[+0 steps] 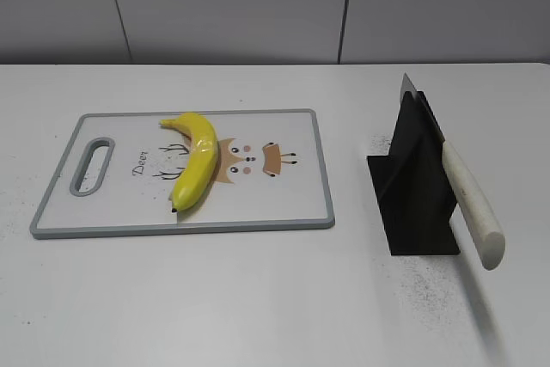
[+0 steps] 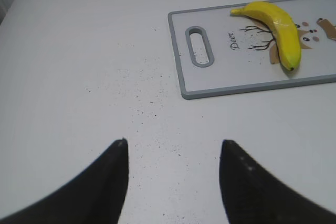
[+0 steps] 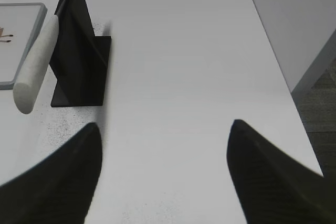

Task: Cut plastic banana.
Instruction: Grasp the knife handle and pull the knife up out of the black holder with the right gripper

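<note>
A white counter (image 1: 258, 298) before grey wall panels carries a cutting board (image 1: 112, 228) and a black knife stand (image 1: 412, 186). Nothing is begun: the knife (image 1: 468, 199) sits in its stand, so the right tool (image 3: 163, 171), spread and empty, likely fetches it first. The plastic banana (image 1: 196, 161) lies on the board, well apart from the left tool (image 2: 173, 177), likewise spread.

I can read one word only: "Deer", in dark script on the cutting board (image 1: 284, 204), printed just right of its handle slot (image 1: 92, 166), beside a cartoon deer face.
</note>
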`<action>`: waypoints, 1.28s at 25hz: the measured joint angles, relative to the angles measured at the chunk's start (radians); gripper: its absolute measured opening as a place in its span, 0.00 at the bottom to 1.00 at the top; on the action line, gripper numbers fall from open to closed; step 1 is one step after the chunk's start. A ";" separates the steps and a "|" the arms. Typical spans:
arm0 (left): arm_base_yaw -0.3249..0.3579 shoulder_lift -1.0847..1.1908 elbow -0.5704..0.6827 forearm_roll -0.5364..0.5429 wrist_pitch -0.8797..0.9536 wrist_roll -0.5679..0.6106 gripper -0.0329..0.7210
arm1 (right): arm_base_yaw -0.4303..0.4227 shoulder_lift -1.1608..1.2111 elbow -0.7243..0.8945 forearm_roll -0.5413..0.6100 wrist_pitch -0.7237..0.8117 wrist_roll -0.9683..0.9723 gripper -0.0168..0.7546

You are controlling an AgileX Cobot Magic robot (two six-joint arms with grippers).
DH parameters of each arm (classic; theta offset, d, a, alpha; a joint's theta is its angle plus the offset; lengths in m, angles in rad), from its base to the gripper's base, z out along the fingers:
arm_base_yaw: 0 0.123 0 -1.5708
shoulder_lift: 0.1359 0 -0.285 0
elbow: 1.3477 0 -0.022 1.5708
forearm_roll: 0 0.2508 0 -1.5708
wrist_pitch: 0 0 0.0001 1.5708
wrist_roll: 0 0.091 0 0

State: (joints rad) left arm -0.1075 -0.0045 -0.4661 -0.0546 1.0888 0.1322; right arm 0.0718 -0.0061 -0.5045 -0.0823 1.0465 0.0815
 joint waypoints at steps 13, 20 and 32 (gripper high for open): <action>0.000 0.000 0.000 0.000 0.000 0.000 0.73 | 0.000 0.000 0.000 0.000 0.000 -0.001 0.75; 0.000 0.000 0.000 0.000 0.000 0.000 0.73 | 0.000 0.000 0.000 0.000 0.001 -0.001 0.75; 0.000 0.000 0.000 0.000 0.000 0.000 0.73 | 0.000 0.000 0.000 0.000 0.001 -0.001 0.75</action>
State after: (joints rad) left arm -0.1075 -0.0045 -0.4661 -0.0546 1.0888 0.1322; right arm 0.0718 -0.0061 -0.5045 -0.0823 1.0474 0.0804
